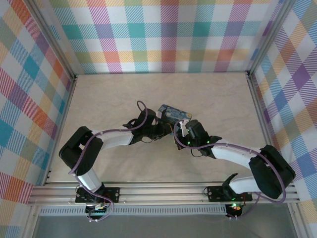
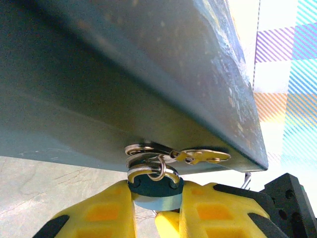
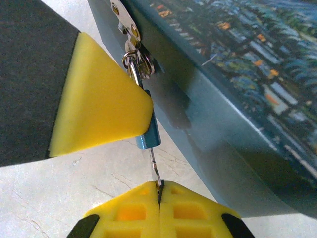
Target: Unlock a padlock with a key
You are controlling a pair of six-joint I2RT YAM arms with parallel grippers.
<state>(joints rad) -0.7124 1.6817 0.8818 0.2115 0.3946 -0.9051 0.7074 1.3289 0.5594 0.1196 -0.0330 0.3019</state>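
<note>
**A:** At the left gripper [image 2: 157, 206], low in the left wrist view: clamped on the padlock [image 2: 156, 191], one yellow finger on each side of the small grey-blue body.

**B:** Agreed. Squeezed from both flanks, with the rounded end facing the camera. And above the body?

**A:** Silvery metal loops [image 2: 151, 171], rising to a flat hasp [image 2: 143, 150] at the lower edge of the painted tin [image 2: 124, 74]. Just beside the hasp, a gold-coloured, key-shaped piece [image 2: 203, 156], close under that same edge.

**B:** Now the right gripper [image 3: 159, 196]?

**A:** Closed tight, fingertips pressed together on the key [image 3: 155, 168]. A thin metal blade, seen edge-on, running from the pinch up into the bottom end of the padlock.

**B:** Same lock from the right wrist, then?

**A:** Yes, a narrow blue sliver hanging below the hasp, half hidden behind one big yellow finger [image 3: 99, 99] of the left gripper. Touching that finger, just beside the tin's grey side wall.

**B:** Open or locked?

**A:** Cannot tell, too much of it covered.

**B:** Further out?

**A:** From above, both arms bent inward, wrists meeting at the near side of the tin. Night-sky lid in blue and yellow, facing up. Tin near the middle of the pale beige table [image 1: 109, 94]. Plaid walls [image 1: 163, 34] on three sides.
</note>
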